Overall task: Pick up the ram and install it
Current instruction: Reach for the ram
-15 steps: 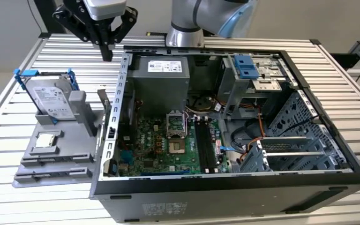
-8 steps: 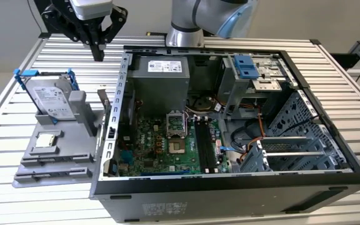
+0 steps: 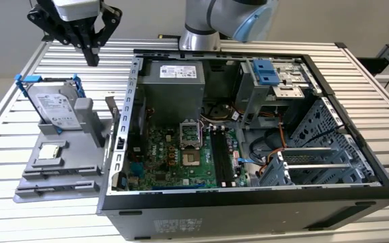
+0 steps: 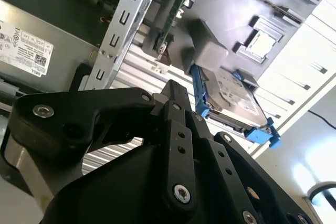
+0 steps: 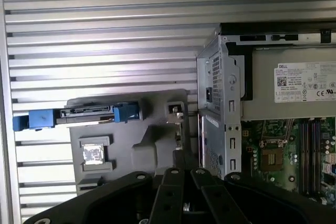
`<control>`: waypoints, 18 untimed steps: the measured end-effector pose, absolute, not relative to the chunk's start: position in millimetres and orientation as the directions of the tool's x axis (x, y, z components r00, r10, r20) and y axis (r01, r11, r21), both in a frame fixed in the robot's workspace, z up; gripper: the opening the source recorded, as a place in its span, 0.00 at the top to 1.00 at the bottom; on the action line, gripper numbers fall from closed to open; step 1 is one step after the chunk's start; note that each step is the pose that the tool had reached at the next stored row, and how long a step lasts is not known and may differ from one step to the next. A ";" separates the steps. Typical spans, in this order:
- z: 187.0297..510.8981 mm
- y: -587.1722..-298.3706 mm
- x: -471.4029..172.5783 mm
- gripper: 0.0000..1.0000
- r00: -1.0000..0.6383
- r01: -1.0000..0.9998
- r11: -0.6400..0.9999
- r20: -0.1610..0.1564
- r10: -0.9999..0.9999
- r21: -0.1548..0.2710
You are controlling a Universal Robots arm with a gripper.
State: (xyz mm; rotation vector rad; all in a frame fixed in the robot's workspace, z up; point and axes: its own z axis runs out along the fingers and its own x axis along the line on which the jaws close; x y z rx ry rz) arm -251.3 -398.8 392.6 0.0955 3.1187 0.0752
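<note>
My pincer (image 3: 91,58) hangs in the air above the slatted table (image 3: 12,223), at the exterior view's left of the open computer case (image 3: 248,207). Its two fingers (image 4: 169,94) are pressed together and I see nothing between them. Just under it is a grey holder (image 3: 59,174). On this holder a silver hard drive (image 3: 54,107) leans in its blue bracket, and a small square chip (image 3: 50,150) lies flat nearer the front. The ram (image 3: 111,112) stands on its edge at the holder's front, apart from the pincer. Inside the case the green board (image 3: 170,159) lies flat, and its long black slots (image 3: 223,157) are empty.
</note>
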 end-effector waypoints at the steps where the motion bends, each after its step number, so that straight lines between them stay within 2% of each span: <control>1: 392.6 -398.8 -254.2 1.00 -0.998 0.060 0.997 -0.019 0.061 0.049; 18: 392.6 -398.8 -298.1 1.00 -0.999 0.041 0.998 -0.019 0.042 0.049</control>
